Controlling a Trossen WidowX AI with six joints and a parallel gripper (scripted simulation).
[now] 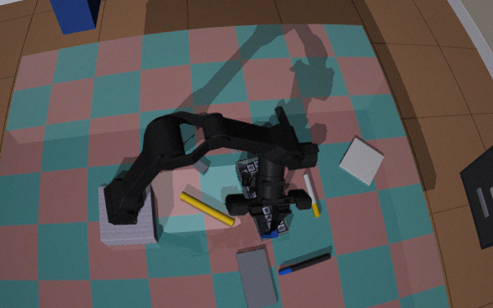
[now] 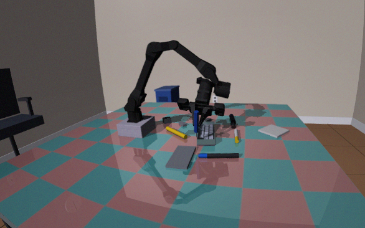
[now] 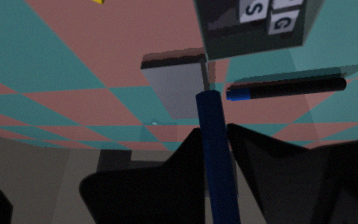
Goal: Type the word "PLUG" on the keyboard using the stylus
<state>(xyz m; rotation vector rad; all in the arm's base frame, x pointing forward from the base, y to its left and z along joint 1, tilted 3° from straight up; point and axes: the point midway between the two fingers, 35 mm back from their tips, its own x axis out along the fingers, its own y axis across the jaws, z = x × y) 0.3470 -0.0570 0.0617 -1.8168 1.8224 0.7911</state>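
Observation:
The stylus [image 1: 271,235] [image 2: 196,123] [image 3: 216,165] is a blue rod with a thin grey tip. My gripper [image 2: 197,121] [image 3: 213,131] is shut on it. The rod stands close to upright in the exterior view, beside the near end of the keyboard. The keyboard [image 1: 283,227] [image 2: 206,142] [image 3: 255,47] is grey with pale keys. The arm hides its middle in the top view. Keys marked S and G show at its near end in the wrist view. The thin tip points towards a near corner of the keyboard; whether it touches anything cannot be told.
A grey slab [image 1: 257,278] [image 2: 181,157] and a black pen with a blue end [image 1: 310,262] [image 2: 221,156] [image 3: 295,88] lie near the keyboard's near end. A yellow rod [image 1: 207,209] [image 2: 176,133], a white-and-yellow marker [image 1: 311,193] and a white square [image 1: 362,161] [image 2: 273,131] lie at the sides.

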